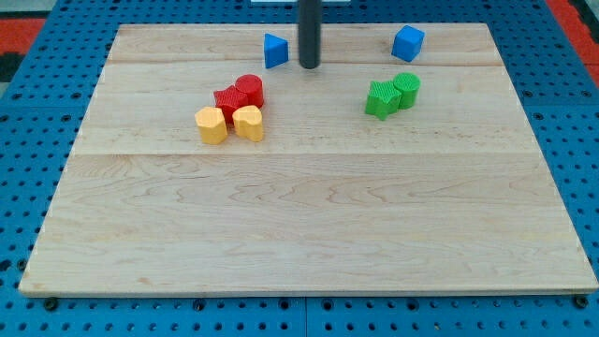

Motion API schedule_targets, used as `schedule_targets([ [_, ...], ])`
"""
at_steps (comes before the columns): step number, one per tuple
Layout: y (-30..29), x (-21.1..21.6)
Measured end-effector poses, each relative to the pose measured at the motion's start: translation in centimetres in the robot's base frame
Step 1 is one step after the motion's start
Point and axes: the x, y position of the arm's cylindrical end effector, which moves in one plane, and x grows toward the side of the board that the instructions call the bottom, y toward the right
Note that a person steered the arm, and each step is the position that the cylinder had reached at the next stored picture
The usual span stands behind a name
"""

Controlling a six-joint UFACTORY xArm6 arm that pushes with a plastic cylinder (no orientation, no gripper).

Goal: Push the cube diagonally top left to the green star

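Note:
A blue cube (408,43) sits near the view's top right of the wooden board (309,225). A green star (382,98) lies below and left of it, touching a green cylinder-like block (407,88) on its right. My tip (309,65) is at the view's top centre, just right of a blue triangular block (274,51) and well left of the blue cube. The tip touches no block.
A red star (228,99) and a red cylinder (249,89) sit left of centre, with a yellow hexagon-like block (211,124) and a yellow heart-like block (249,123) just below them. A blue perforated surface (580,140) surrounds the board.

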Motion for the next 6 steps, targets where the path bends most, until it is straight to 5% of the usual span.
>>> schedule_targets([
  [2,17.7,-2.6],
  [6,12.0,-8.9],
])
